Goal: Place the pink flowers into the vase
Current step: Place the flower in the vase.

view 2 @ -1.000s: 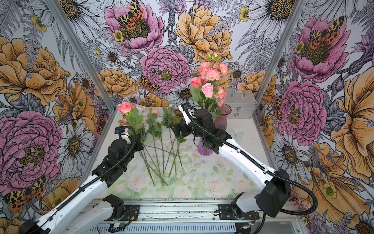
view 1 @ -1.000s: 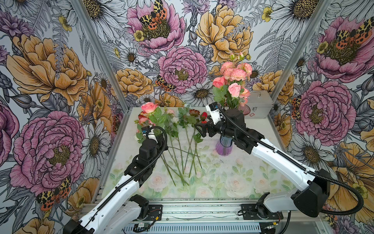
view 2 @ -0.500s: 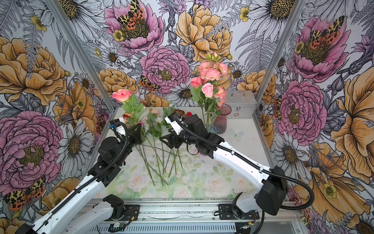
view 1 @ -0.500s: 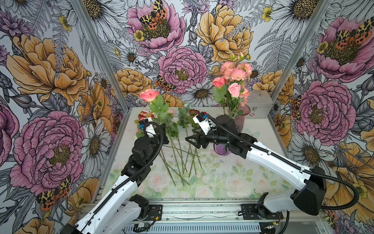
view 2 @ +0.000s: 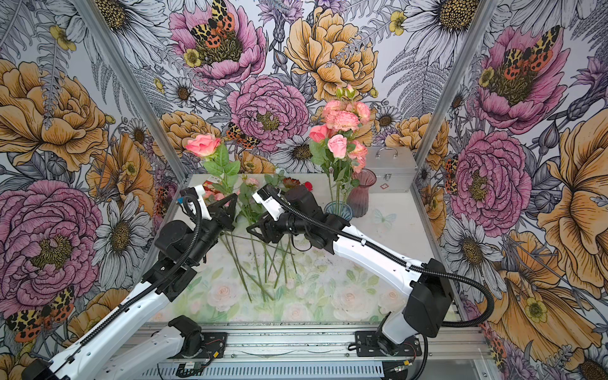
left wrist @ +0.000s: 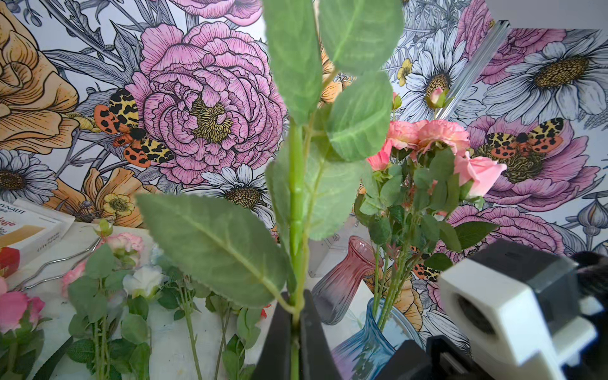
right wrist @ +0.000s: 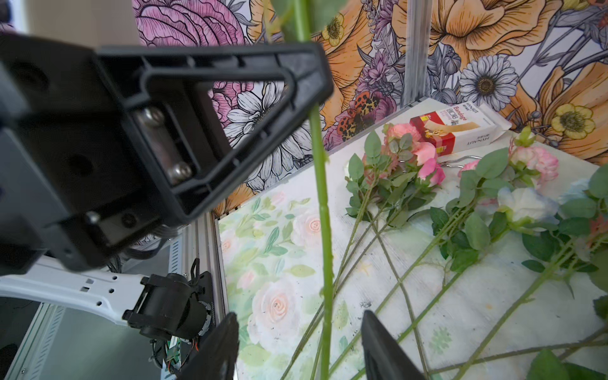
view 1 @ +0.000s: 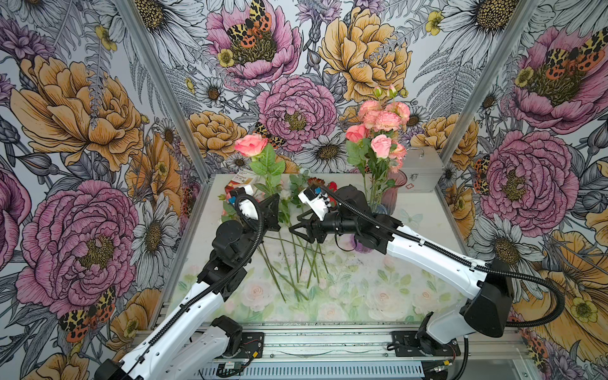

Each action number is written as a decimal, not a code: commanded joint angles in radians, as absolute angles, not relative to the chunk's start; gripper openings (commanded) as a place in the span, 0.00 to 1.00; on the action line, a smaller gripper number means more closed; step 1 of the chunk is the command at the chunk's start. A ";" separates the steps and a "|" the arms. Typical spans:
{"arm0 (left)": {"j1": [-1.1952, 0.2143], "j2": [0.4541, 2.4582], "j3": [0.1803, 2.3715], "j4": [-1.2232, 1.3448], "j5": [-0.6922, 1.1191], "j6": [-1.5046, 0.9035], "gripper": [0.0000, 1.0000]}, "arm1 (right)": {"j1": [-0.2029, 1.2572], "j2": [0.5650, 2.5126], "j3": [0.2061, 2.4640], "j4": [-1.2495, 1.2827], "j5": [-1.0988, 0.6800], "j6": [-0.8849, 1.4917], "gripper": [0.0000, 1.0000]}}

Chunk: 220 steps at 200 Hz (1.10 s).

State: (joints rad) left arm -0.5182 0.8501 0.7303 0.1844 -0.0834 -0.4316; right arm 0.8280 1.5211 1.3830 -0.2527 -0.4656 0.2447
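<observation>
Blue vase (view 2: 338, 210) holds pink flowers (view 2: 337, 146); left gripper (left wrist: 296, 304) clenches a pink rose (view 2: 202, 145) stem, right gripper (right wrist: 299, 315) gapes around it

Loose stems (view 1: 309, 263) litter the table (view 1: 378, 296) middle, blue vase (view 2: 339, 212) beyond; right side open.

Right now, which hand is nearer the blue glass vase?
Right. The right hand sits on the blue glass vase's side, open around the pink rose's stem; the left hand grips that stem from beyond.
</observation>
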 commanded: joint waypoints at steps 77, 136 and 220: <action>-0.542 0.839 0.738 0.235 -0.050 -0.467 0.00 | 0.833 1.601 1.486 -0.236 -0.465 0.265 0.47; -0.553 0.836 0.726 0.236 -0.037 -0.478 0.00 | 0.833 1.629 1.533 -0.240 -0.455 0.254 0.34; -0.554 0.827 0.724 0.217 -0.040 -0.489 0.01 | 0.833 1.648 1.554 -0.242 -0.419 0.249 0.04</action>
State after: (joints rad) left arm -0.5461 0.8394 0.7269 0.2104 -0.0582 -0.4732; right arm 0.8307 1.6543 1.5253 -0.2516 -0.4583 0.2489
